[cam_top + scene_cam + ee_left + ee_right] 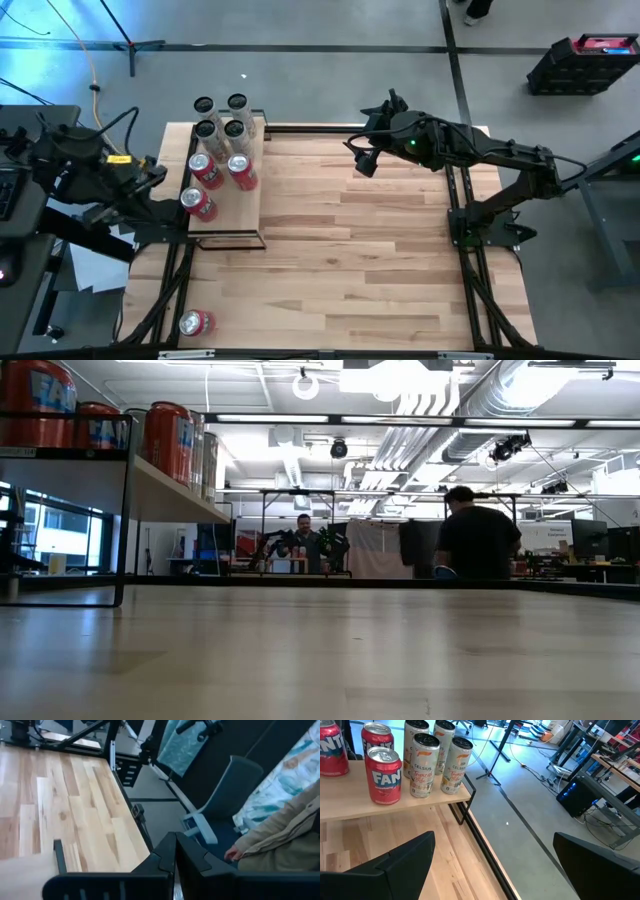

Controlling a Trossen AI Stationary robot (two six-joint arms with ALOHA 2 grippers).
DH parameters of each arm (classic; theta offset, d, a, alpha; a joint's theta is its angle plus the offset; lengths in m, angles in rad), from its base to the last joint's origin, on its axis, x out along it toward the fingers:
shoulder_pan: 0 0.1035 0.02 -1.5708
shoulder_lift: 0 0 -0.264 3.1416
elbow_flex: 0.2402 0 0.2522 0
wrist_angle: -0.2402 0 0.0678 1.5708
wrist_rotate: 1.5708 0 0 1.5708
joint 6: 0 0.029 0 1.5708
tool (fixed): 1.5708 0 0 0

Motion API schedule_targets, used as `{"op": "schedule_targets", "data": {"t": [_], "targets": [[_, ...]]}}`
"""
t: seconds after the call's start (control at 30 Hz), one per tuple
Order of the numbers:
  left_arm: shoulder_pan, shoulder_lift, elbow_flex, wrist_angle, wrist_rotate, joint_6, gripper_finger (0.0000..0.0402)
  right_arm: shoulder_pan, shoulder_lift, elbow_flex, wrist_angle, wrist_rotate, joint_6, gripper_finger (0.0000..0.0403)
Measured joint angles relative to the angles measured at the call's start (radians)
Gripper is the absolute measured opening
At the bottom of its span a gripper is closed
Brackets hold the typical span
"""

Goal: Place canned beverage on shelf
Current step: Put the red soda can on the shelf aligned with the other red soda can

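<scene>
Red can [197, 323] stood upright on the worktop [360, 250], far from both grippers — the shelf [225, 215] already held seven cans. Right gripper [363, 152] hung with fingers wide open; left gripper [152, 177] was closed and empty. Best to grab the can around its middle.

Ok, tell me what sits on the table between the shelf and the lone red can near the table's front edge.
Nothing: in the high view, only bare tabletop separates the shelf from the lone red can.
</scene>
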Motion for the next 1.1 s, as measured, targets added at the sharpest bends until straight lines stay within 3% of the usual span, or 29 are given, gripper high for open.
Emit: {"op": "schedule_targets", "data": {"t": [0.4,0.57,0.8,0.97,1.1], "targets": [[0.003,0.136,-0.001,0.092,0.037,-0.082,0.0000,0.000,0.000,0.000,0.000,0.000,0.000,0.0392],[-0.052,0.153,-0.001,0.188,0.070,-0.122,0.0000,0.000,0.000,0.000,0.000,0.000,0.000,0.0392],[-0.212,0.197,-0.001,0.309,0.022,-0.138,0.0000,0.000,0.000,0.000,0.000,0.000,0.000,0.0392],[-0.382,0.260,-0.001,0.349,-0.085,-0.137,0.0000,0.000,0.000,0.000,0.000,0.000,0.000,0.0392],[-0.562,0.321,-0.001,0.348,-0.233,-0.160,0.0000,0.000,0.000,0.000,0.000,0.000,0.000,0.0392]]}}
